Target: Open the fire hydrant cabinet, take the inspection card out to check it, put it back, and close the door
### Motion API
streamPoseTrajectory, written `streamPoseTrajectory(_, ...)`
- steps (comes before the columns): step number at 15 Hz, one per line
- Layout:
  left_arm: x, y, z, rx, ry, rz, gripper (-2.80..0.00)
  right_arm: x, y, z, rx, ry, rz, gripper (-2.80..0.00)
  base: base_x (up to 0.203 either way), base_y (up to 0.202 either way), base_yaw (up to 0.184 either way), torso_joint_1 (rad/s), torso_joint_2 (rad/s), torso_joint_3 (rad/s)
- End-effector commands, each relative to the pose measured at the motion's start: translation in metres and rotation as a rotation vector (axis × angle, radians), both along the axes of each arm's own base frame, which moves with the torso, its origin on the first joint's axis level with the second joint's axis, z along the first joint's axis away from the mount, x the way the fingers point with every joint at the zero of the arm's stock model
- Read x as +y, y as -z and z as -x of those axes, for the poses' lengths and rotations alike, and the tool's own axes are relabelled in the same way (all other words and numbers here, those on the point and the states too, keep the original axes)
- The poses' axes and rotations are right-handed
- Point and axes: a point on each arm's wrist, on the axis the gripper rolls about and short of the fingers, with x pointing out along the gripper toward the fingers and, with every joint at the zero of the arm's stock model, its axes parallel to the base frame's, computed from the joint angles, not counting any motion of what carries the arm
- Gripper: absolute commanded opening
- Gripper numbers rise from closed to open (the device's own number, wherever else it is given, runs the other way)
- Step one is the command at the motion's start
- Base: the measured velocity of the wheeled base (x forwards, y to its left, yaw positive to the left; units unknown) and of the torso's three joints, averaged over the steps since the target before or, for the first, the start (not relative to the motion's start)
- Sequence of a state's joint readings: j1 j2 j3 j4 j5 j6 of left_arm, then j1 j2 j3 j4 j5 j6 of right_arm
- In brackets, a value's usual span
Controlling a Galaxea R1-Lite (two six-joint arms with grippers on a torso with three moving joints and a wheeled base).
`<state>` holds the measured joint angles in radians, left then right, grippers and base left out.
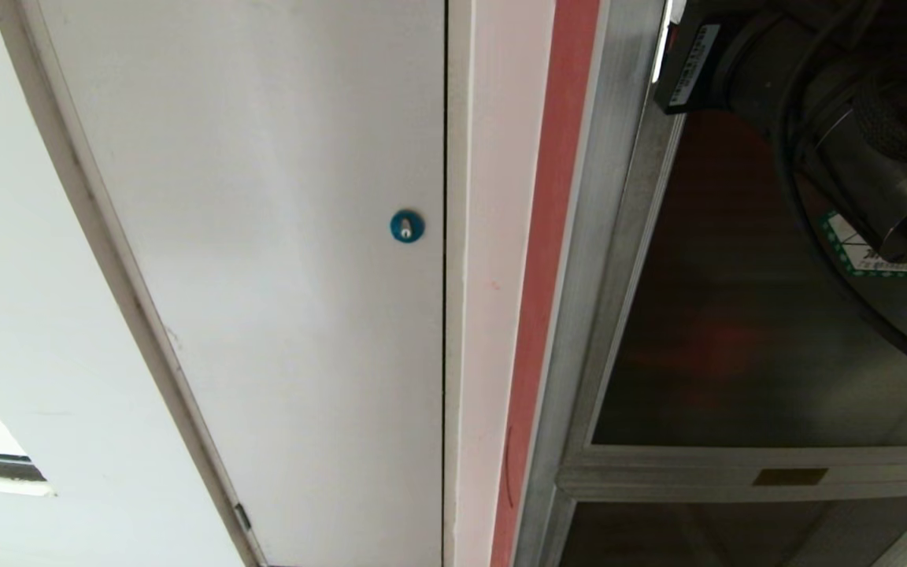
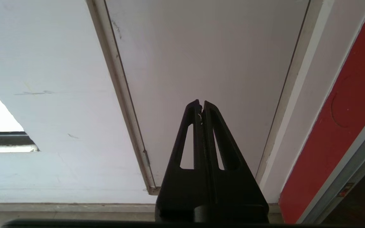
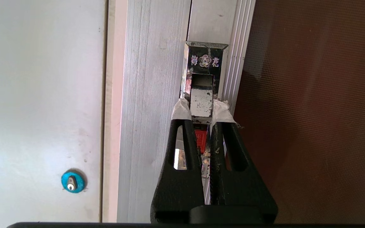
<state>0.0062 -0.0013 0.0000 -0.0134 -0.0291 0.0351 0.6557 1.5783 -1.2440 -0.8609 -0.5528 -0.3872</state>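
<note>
Right gripper (image 3: 201, 109) is clamped on the latch (image 3: 201, 101) at the door (image 3: 312, 110) frame's edge, door closed against the cabinet (image 3: 154, 95); left gripper (image 2: 201, 106) closed, empty, facing the white door (image 2: 208, 57).

- My right pincer (image 3: 201, 109) grips the chrome latch (image 3: 203, 80) on the door (image 3: 312, 104): dark tinted glass, silver frame, shut.
- Cabinet (image 1: 579, 331) frame lies just beside my fingers.
</note>
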Motion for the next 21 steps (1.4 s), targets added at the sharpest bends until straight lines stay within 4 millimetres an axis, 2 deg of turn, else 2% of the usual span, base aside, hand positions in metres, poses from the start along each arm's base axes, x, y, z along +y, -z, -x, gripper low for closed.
streamPoseTrajectory(1, 0.0, 0.002, -0.001, 0.007, 0.0, 0.0, -2.8, -0.002, -0.003, 0.003, -0.01, 0.004, -0.008, -2.8, 0.0, 0.0, 0.0, 0.0, 0.0, 0.0)
streamPoseTrajectory(6, 0.0, 0.002, -0.001, 0.007, 0.0, 0.0, -2.8, -0.005, -0.01, 0.012, -0.027, -0.006, -0.023, -2.8, 0.0, 0.0, 0.0, 0.0, 0.0, 0.0)
streamPoseTrajectory(12, 0.0, 0.002, -0.001, 0.007, 0.0, 0.0, -2.8, -0.008, -0.024, 0.047, -0.021, -0.062, -0.043, -2.8, 0.0, 0.0, 0.0, 0.0, 0.0, 0.0)
streamPoseTrajectory(21, 0.0, 0.002, -0.001, 0.007, 0.0, 0.0, -2.8, -0.022, -0.017, 0.066, -0.006, -0.064, -0.044, -2.8, 0.0, 0.0, 0.0, 0.0, 0.0, 0.0)
